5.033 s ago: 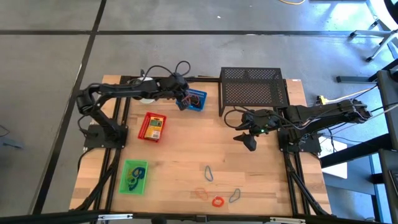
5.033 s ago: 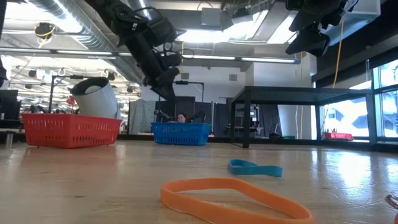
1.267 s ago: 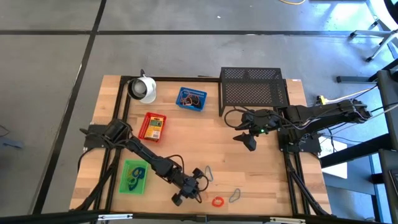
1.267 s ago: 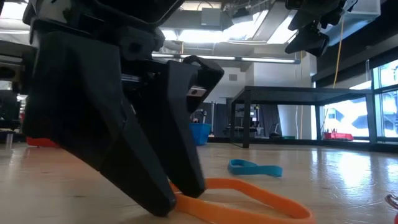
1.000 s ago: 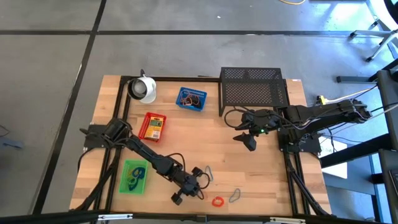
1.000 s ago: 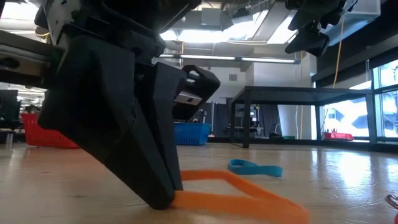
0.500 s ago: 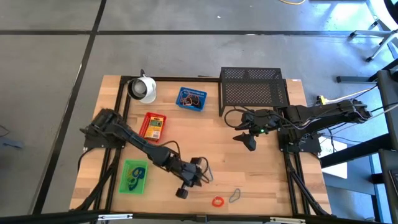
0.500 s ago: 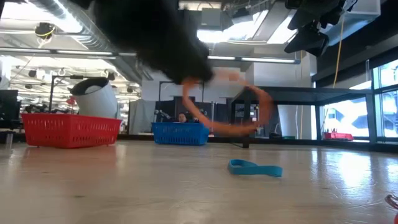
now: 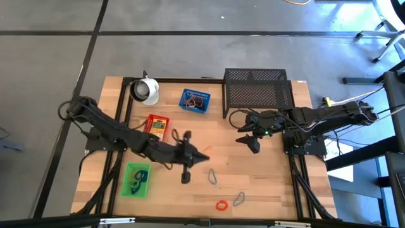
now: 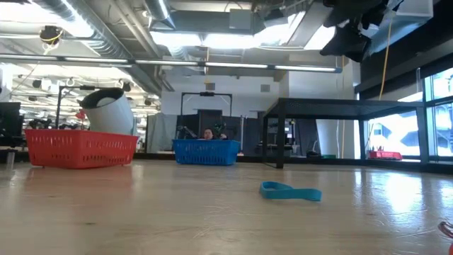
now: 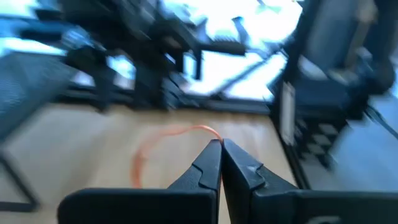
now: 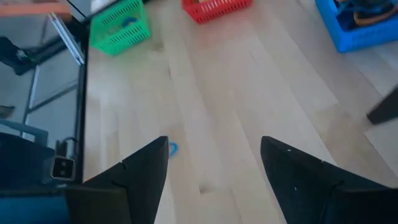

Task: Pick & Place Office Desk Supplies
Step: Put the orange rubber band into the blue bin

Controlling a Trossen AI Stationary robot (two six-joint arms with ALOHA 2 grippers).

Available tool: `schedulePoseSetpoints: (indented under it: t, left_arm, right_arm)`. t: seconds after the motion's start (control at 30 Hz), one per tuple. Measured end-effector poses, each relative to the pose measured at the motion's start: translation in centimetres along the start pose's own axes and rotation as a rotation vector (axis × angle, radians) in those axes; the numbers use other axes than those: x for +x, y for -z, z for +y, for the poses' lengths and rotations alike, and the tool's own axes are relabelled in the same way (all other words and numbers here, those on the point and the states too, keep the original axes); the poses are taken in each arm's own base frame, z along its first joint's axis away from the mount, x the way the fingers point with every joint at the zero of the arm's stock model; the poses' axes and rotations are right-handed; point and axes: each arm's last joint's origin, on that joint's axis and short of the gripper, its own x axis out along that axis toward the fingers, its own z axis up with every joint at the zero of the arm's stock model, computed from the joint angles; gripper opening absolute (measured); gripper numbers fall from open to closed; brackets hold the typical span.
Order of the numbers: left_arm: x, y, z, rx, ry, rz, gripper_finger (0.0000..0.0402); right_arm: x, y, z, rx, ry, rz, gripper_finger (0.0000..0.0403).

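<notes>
The left gripper [image 9: 204, 158] is pinching an orange band [image 11: 165, 146], closed tight. The blue tray [image 9: 194, 101] is sitting straight ahead, far off. The right gripper [image 9: 251, 142] is waiting open, farther away.

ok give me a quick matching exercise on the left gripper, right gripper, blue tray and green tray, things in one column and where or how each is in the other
Things:
1. left gripper
2. right gripper
3. blue tray
4. green tray

Place or state:
A. near the table's front left corner
B. open, holding nothing, in front of the black mesh rack
C. at the back, left of the mesh rack
D. shut on the orange band, above mid-table

Pairs: 1-D, 2-B, 3-C, 4-A
</notes>
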Motion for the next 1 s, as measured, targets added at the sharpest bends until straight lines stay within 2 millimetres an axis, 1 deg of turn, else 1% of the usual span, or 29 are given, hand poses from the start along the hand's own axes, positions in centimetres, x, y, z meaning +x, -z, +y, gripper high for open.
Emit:
schedulePoseSetpoints:
  t: [0.17, 0.27, 0.43, 0.57, 0.63, 0.73, 0.87, 1.0]
  left_arm:
    - [-1.7, -2.2, 0.9, -0.065, -0.167, -0.146, 0.0002]
    - [-2.0, -3.2, 1.4, -0.112, -0.243, -0.222, 0.0003]
    - [-2.0, -4.4, 2.4, -0.185, -0.295, -0.327, 0.0003]
    - [-1.6, -4.7, 3.9, -0.236, -0.382, -0.353, 0.0003]
    - [-1.3, -4.7, 4.9, -0.240, -0.440, -0.343, 0.0003]
    - [-0.7, -4.6, 7.0, -0.228, -0.488, -0.309, 0.0003]
    - [0.3, -4.3, 10.4, -0.269, -0.478, -0.239, 0.0003]
    - [0.7, -4.0, 14.0, -0.279, -0.476, -0.160, 0.0003]
  right_arm:
    - [0.0, -0.6, 0.4, 0.003, -0.037, -0.068, 0.0258]
    - [-0.1, -1.2, 0.7, -0.013, -0.070, -0.125, 0.0258]
    - [-0.4, -2.5, 1.4, -0.096, -0.103, -0.282, 0.0258]
    - [-0.8, -3.4, 1.7, -0.122, -0.081, -0.407, 0.0258]
    - [-0.9, -3.7, 1.7, -0.108, -0.057, -0.459, 0.0258]
    - [-1.0, -3.9, 1.5, -0.081, 0.030, -0.511, 0.0258]
    - [-1.1, -4.0, 1.2, -0.062, 0.111, -0.548, 0.0259]
    - [-1.1, -4.0, 1.3, -0.064, 0.106, -0.545, 0.0259]
